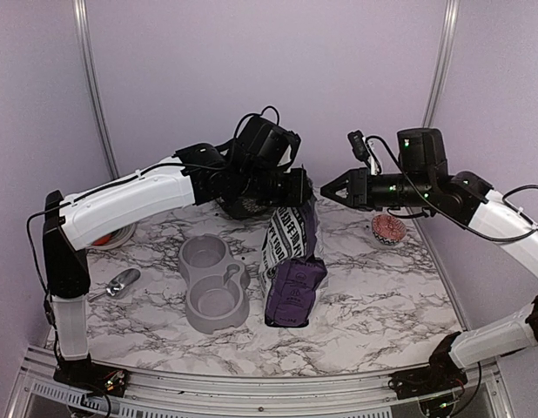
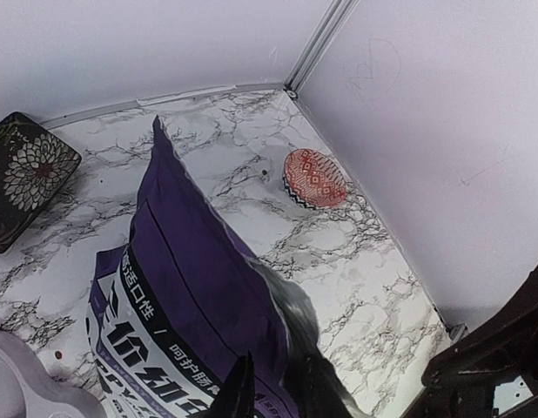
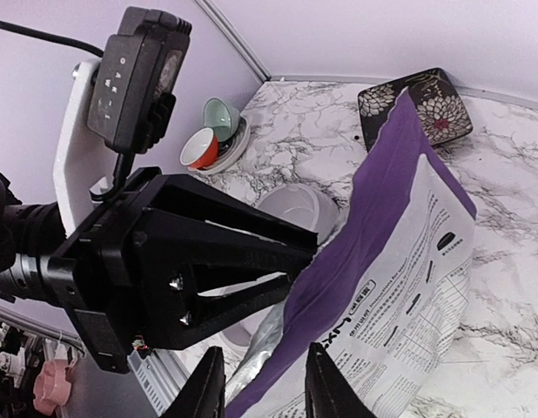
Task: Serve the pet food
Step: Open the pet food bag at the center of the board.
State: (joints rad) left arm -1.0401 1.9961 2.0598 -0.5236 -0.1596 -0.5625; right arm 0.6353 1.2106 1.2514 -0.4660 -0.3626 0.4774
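Observation:
The purple-and-white bag point(image 1: 285, 239) stands upright mid-table, its lower part folded forward. The pet food is hidden inside it. My left gripper point(image 1: 304, 196) is at the bag's top edge. In the left wrist view the gripper point(image 2: 281, 354) is part open, with the purple edge and silvery lining between its fingers. My right gripper point(image 1: 324, 190) hovers just right of the bag top. In the right wrist view this gripper point(image 3: 265, 347) is open, with the bag's point(image 3: 408, 261) edge beyond its fingertips. The grey double bowl point(image 1: 212, 283) sits left of the bag.
A metal scoop point(image 1: 121, 283) lies at the near left. Cups on a saucer point(image 1: 112, 235) stand far left. A dark flowered plate point(image 2: 25, 174) sits behind the bag and a red patterned bowl point(image 1: 389, 228) to its right. Walls close in at the back and sides.

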